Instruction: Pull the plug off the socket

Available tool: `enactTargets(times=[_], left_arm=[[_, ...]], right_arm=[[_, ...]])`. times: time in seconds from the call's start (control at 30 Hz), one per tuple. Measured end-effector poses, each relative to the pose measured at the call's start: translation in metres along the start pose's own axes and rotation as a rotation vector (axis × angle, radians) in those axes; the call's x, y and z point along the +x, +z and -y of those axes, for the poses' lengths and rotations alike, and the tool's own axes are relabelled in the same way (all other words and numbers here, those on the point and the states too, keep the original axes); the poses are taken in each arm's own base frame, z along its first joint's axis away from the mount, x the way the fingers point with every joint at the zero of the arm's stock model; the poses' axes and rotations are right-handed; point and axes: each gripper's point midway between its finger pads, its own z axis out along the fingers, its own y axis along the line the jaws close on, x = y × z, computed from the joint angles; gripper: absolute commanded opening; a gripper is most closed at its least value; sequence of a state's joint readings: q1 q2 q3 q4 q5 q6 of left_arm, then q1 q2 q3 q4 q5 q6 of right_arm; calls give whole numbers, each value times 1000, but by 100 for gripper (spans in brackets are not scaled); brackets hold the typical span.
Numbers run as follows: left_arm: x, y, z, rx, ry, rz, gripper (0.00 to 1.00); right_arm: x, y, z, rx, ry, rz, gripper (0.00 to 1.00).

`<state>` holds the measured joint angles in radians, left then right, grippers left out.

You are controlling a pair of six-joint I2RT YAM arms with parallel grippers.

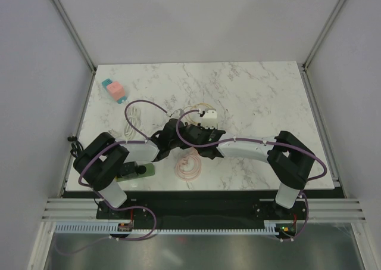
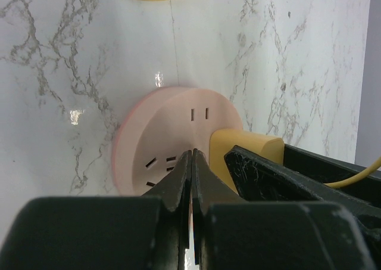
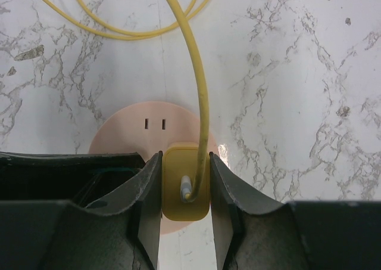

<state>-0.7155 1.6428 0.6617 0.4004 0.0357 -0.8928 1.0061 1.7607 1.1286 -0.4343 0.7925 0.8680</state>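
A round pink socket (image 2: 172, 121) lies flat on the marble table; it also shows in the right wrist view (image 3: 131, 136). A yellow plug (image 3: 175, 168) sits in it, with a yellow cable (image 3: 199, 73) leading off its top. My right gripper (image 3: 185, 158) is shut on the plug, one finger on each side. In the left wrist view the plug (image 2: 241, 146) shows beside the right gripper's finger (image 2: 280, 174). My left gripper (image 2: 191, 154) is shut and empty, its tips on the socket's face next to the plug. In the top view both grippers (image 1: 189, 136) meet mid-table and hide the socket.
A teal and orange block (image 1: 113, 90) lies at the far left. A white cable (image 1: 128, 127) lies left of the arms. A coiled pink cable (image 1: 187, 164) lies near the front edge. A white camera housing sits on the right gripper. A green object (image 1: 136, 171) lies by the left base.
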Motion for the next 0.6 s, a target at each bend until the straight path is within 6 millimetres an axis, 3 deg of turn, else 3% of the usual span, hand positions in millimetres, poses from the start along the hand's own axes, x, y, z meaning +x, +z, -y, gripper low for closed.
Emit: enactTargets(times=[0.6], left_arm=[[-5,1,3,16,15,18,2]], right_arm=[[-7,-10,3,19,-53,-29,0]])
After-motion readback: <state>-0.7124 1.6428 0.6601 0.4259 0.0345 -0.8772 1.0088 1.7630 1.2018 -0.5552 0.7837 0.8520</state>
